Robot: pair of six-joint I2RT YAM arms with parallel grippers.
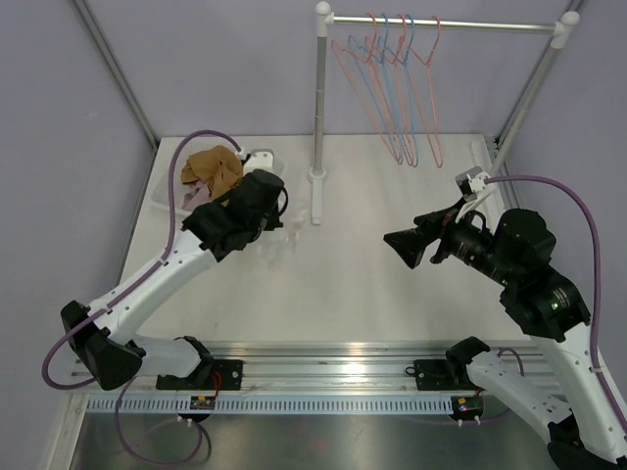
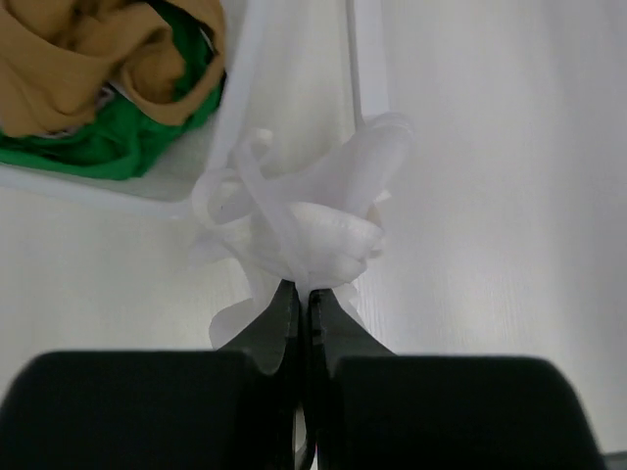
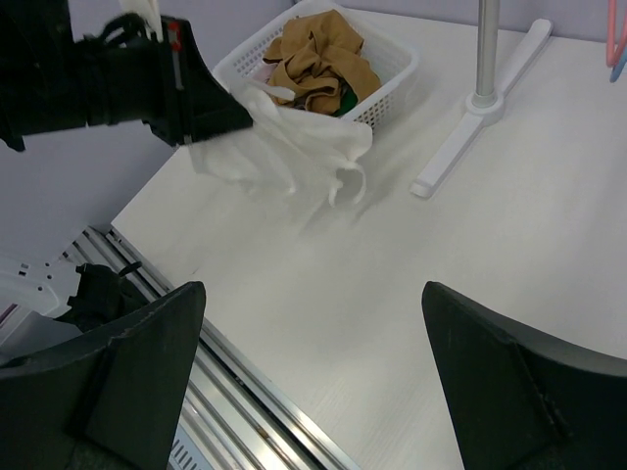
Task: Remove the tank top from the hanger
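Left hand pinches one white tank top beside one basket.

the tank top is seen as thin white cloth, soft, crumpled and slightly translucent. brown cloth and green cloth, both matt, are held in a basket of white plastic lattice. the table is finished in matt white with a faint grain. the fingers of the left gripper are made of smooth matt black plastic. a shiny metal rail is fixed along the near edge.
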